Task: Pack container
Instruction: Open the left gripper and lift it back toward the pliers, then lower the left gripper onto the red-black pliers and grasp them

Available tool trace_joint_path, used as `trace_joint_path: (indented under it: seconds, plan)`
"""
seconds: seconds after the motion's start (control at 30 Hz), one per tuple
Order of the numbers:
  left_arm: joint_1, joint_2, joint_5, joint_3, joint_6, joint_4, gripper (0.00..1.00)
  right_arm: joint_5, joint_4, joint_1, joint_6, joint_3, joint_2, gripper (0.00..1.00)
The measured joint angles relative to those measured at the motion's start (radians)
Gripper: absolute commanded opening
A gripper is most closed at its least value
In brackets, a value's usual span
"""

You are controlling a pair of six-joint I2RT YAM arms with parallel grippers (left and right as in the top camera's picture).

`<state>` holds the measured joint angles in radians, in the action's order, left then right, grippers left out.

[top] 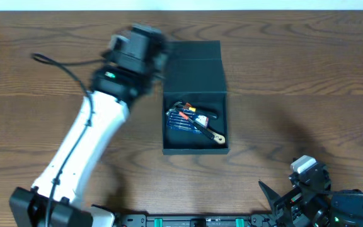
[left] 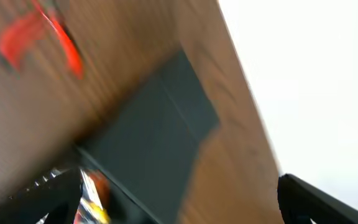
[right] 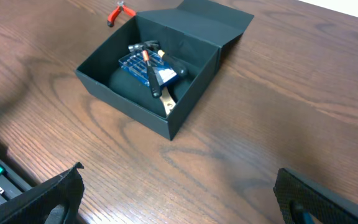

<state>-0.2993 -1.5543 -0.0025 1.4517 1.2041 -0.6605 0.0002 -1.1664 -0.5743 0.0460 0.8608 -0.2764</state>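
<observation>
The container is a dark teal-black square box standing open at the table's middle, with its flap lid laid back on the far side. Inside lie a small blue striped packet, an orange-handled tool and a tan-handled tool. The box also shows in the right wrist view. My left gripper hovers by the lid's left edge, open and empty. The blurred left wrist view shows its jaws spread over the lid. My right gripper is open and empty near the front right edge, with its jaws over bare wood.
A red-handled tool lies on the table beyond the box's far left corner, and shows blurred in the left wrist view. The left arm stretches diagonally across the left half of the table. The table's far edge is just behind the lid.
</observation>
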Motion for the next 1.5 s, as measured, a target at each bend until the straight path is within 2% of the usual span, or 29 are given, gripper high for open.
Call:
trace_joint_path:
  seconds: [0.17, 0.27, 0.5, 0.6, 0.73, 0.97, 1.1, 1.5]
  plan:
    - [0.217, -0.06, 0.145, 0.0, -0.263, -0.082, 0.99, 0.0, 0.0, 0.0, 0.0, 0.0, 0.0, 0.99]
    - [0.294, -0.141, 0.222, 0.015, -0.378, -0.13, 0.99, 0.0, 0.0, 0.0, 0.0, 0.0, 0.0, 0.99]
    - [0.343, -0.379, 0.302, 0.17, -0.559, -0.354, 0.99, 0.0, 0.0, 0.0, 0.0, 0.0, 0.0, 0.99]
    - [0.344, -0.446, 0.314, 0.257, -0.615, -0.404, 0.99, 0.0, 0.0, 0.0, 0.0, 0.0, 0.0, 0.99]
    - [0.344, -0.51, 0.32, 0.328, -0.666, -0.442, 0.99, 0.0, 0.0, 0.0, 0.0, 0.0, 0.0, 0.99]
    - [0.344, -0.61, 0.322, 0.335, -0.715, -0.461, 1.0, 0.0, 0.0, 0.0, 0.0, 0.0, 0.0, 0.99]
    - [0.344, -0.659, 0.32, 0.335, -0.723, -0.478, 0.92, 0.0, 0.0, 0.0, 0.0, 0.0, 0.0, 0.99]
    - [0.343, -0.681, 0.241, 0.335, -0.734, -0.539, 0.91, 0.0, 0.0, 0.0, 0.0, 0.0, 0.0, 0.99]
